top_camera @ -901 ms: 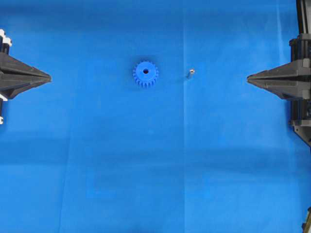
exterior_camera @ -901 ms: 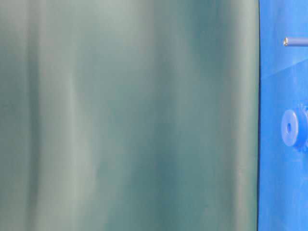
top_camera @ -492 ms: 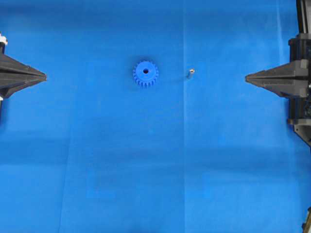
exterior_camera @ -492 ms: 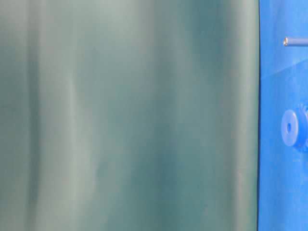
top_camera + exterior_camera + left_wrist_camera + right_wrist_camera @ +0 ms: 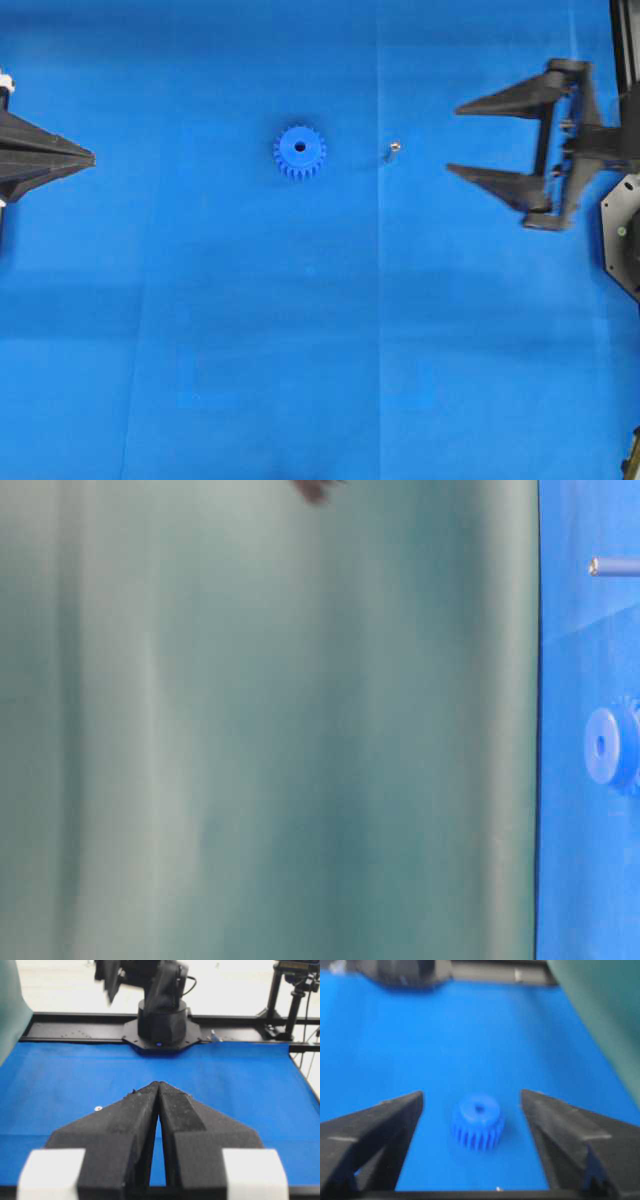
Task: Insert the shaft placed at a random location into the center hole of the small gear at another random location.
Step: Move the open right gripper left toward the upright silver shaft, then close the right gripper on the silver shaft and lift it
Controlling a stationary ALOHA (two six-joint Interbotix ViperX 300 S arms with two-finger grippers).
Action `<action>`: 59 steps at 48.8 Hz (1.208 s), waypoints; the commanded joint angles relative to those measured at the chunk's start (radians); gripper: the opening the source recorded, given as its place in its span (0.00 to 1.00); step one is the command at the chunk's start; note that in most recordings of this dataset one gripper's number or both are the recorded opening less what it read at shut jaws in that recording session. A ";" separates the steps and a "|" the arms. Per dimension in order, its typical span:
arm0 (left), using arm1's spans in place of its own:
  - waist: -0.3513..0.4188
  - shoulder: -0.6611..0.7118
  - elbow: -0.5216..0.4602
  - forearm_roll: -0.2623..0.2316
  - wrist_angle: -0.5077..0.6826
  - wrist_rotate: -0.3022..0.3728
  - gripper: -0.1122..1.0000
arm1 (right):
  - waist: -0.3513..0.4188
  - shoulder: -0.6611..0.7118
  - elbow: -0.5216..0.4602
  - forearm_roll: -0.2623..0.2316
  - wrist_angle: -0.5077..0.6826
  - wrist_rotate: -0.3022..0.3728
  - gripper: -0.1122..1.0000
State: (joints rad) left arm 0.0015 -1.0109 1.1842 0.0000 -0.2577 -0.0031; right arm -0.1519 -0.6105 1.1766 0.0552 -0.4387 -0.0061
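tiny silvery shaft (image 5: 393, 150), upright, near blue toothed gear (image 5: 299, 152)

A smooth bright blue cloth (image 5: 300, 350) covers the table; a dull green fabric curtain (image 5: 270, 730) hangs alongside it.

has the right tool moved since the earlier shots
Yes. In the overhead view the right tool has opened wide and advanced leftward, closer to the shaft, which lies where it did beside the small gear.
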 commanded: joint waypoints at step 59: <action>0.017 0.000 0.006 0.002 0.014 -0.003 0.10 | -0.064 0.686 -0.086 0.143 -0.353 0.018 0.71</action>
State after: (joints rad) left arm 0.0153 -1.0140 1.2011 0.0000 -0.2393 -0.0046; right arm -0.2148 0.0844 1.0999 0.1948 -0.7854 0.0092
